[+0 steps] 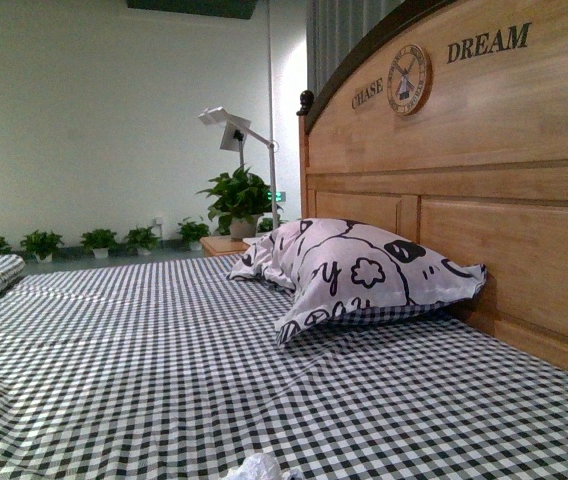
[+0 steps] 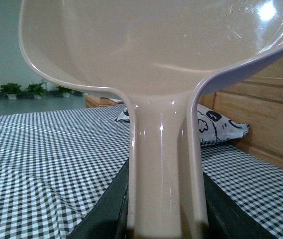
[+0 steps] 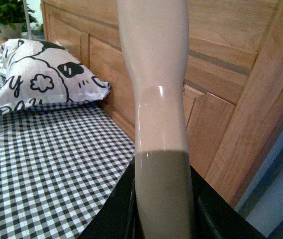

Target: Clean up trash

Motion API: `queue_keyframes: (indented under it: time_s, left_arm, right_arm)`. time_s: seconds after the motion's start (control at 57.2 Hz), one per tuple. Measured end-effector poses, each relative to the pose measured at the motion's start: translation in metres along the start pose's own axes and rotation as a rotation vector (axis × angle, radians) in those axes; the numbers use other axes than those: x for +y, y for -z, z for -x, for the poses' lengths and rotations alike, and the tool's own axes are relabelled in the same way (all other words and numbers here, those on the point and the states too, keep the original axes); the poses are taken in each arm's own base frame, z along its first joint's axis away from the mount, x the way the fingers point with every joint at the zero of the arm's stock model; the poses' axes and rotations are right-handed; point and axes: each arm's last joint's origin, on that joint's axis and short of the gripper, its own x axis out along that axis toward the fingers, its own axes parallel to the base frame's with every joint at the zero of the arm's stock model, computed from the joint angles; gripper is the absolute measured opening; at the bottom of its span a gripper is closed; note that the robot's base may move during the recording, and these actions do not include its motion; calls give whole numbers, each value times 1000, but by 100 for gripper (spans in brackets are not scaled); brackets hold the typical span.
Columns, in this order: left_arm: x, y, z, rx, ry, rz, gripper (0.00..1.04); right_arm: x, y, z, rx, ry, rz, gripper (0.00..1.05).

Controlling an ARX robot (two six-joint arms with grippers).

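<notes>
The trash (image 1: 256,468), a small crumpled white wad, shows only partly at the bottom edge of the front view, on the checked bed sheet (image 1: 144,360). Neither arm is in the front view. My left gripper (image 2: 164,226) is shut on the handle of the beige plastic dustpan (image 2: 156,45), whose scoop fills the top of the left wrist view. My right gripper (image 3: 164,224) is shut on the beige and grey brush handle (image 3: 156,99), held upright near the headboard. The brush head is out of view.
A white pillow with black doodle prints (image 1: 359,270) lies against the wooden headboard (image 1: 484,180); it also shows in the right wrist view (image 3: 37,79). A wooden nightstand with a potted plant (image 1: 236,205) and a white lamp (image 1: 229,130) stands behind the bed.
</notes>
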Motion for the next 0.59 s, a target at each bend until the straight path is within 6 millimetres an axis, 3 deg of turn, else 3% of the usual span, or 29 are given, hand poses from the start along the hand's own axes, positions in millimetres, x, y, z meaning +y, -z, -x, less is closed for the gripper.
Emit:
queue_keyframes:
  time_s: [0.105, 0.192, 0.402, 0.594]
  left_arm:
    - [11, -5, -10, 328, -46, 7, 27]
    - [20, 13, -16, 510, 50, -44, 27]
    - [39, 41, -30, 670, 255, -277, 26]
    - [56, 69, -45, 793, 336, -484, 26]
  right_arm:
    - [0, 0, 0, 0, -3, 0, 20]
    - [0, 0, 0, 0, -2, 0, 20]
    - [0, 0, 0, -1, -3, 0, 20]
    - [0, 0, 0, -1, -3, 0, 20]
